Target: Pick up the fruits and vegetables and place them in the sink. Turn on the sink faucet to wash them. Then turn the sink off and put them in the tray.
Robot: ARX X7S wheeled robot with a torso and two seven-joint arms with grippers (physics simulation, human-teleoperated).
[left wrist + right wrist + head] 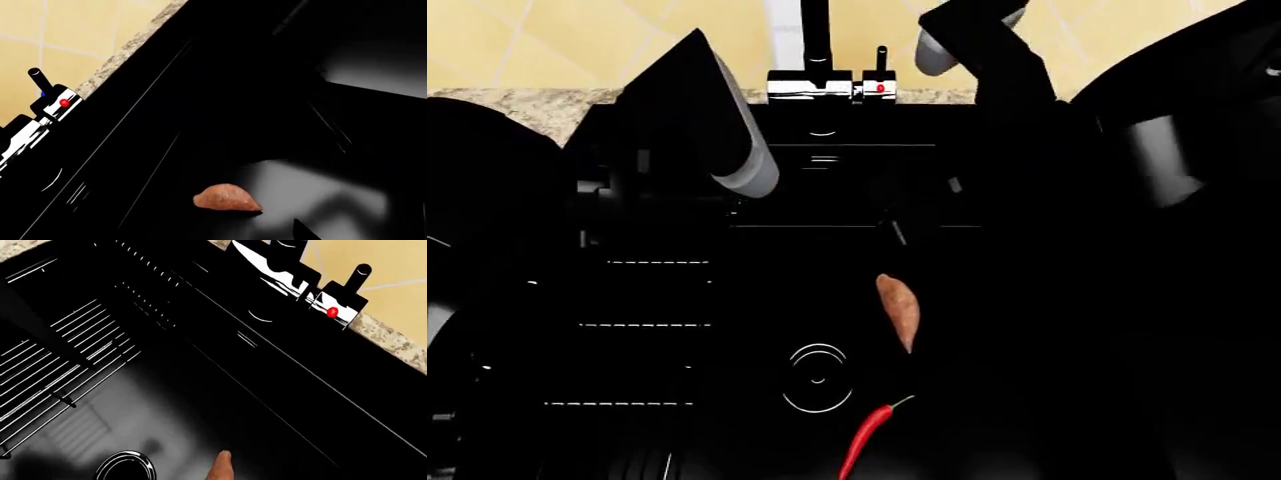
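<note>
Sweet potato point(897, 310) lies inside the sink point(761, 290), a little right of centre in the head frame, its tapered end pointing down toward the drain ring point(818, 378). The chili pepper point(866, 438) lies just below it at the bottom centre of that frame, its thin green stem aimed up toward the potato; whether the two touch cannot be told. In the left wrist picture the sweet potato point(225, 198) sits low in the frame on the glossy basin floor, well apart from anything of the arm. In the right wrist picture only its tip point(221, 467) shows at the bottom edge, beside the drain ring point(125, 466).

Neither gripper's fingers can be made out in any picture, so spread or pressed together cannot be told; both arms are dark shapes over the basin in the upper half of the head frame.

At the top centre of the head frame stands the sink faucet point(815, 40) on its chrome base, with the red-dotted lever point(881, 75) to its right, against the yellow tiled wall point(587, 40).
</note>
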